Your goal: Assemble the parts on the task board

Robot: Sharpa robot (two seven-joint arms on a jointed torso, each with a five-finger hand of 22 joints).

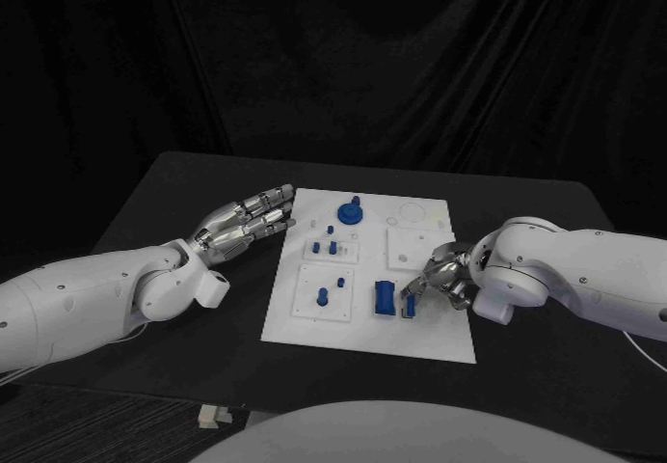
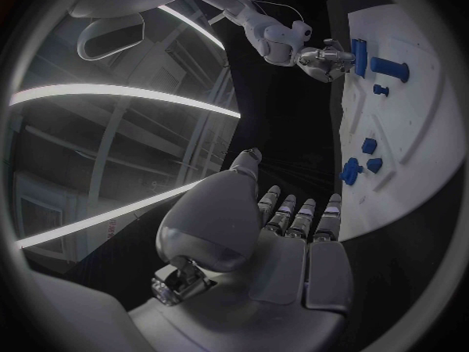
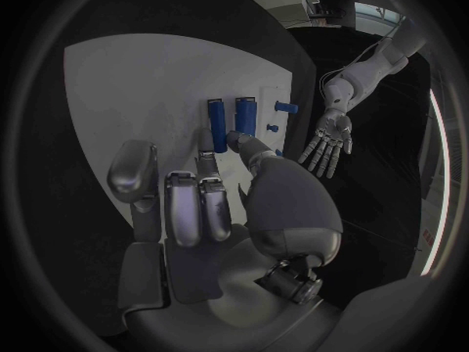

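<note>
Left robot hand [image 1: 248,224] is hovering flat just off the board's [image 1: 431,333] left edge, toward its far corner. Fingers are lying straight and slightly spread, tips pointing at the board; it is holding nothing. Whether the fingertips are touching the board edge cannot be told from the head view. The left wrist view [image 2: 284,235] is showing the fingers side by side, extended, with a dark gap between them and the board [image 2: 430,156].

Right robot hand [image 1: 438,278] is sitting over the board's near right part, fingers curled downward beside two upright-lying blue bars [image 1: 396,299]. The right wrist view [image 3: 210,211] is giving the better look: thumb tip [image 3: 242,142] is reaching to the near end of the bars [image 3: 230,117], apparently touching one; the index fingertip is against the left bar, opposite the thumb; the other fingers are bent over bare board [image 3: 127,78]. A firm grip cannot be confirmed.

The board is lying in the middle of the black surface [image 1: 167,193]. On it, in the head view: a tall blue knob piece [image 1: 351,210] at the far middle, small pegs [image 1: 326,247] on a square plate left of centre, another peg piece [image 1: 327,294] nearer, and the bars on the near right.

The left wrist view is also showing the right robot hand [image 2: 327,59] at the bars [image 2: 362,55], with a blue cylinder [image 2: 391,69] beside them. The right wrist view is showing the left robot hand [image 3: 331,142] spread open past the board.
</note>
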